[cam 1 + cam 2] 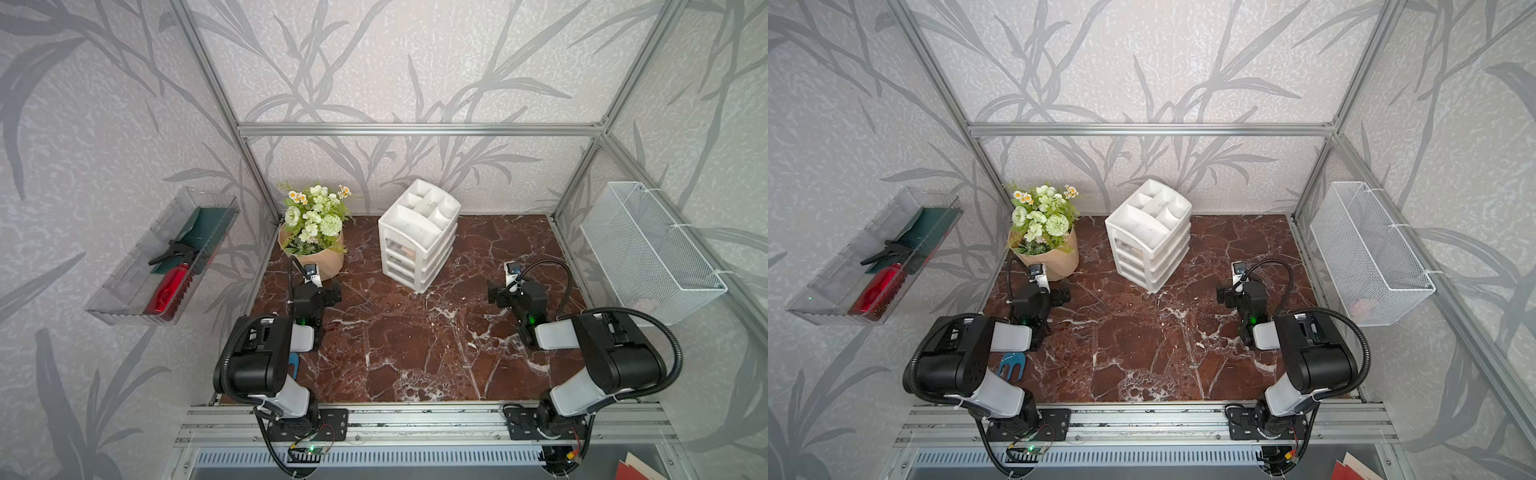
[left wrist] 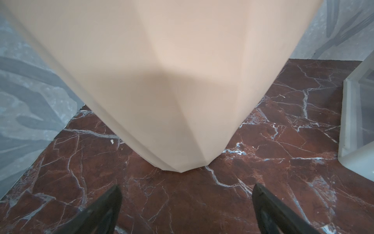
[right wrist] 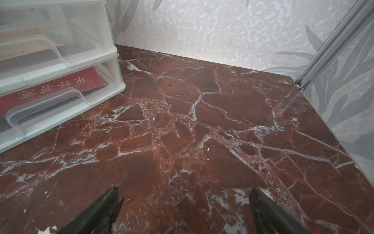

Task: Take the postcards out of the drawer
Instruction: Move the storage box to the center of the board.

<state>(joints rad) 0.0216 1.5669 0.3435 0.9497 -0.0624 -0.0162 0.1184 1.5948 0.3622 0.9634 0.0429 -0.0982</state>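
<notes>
Inside bottom drawer (image 3: 105, 81): red postcard (image 3: 60, 86), perhaps others | left gripper (image 2: 187, 187), right gripper (image 3: 184, 189): spread

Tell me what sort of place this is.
Probably a robot test booth staged as a home corner: an aluminium frame with leaf-patterned wallpaper, two robot arms bolted along the front rail, and a flower pot and desk organiser on a marble-look tabletop.
</notes>
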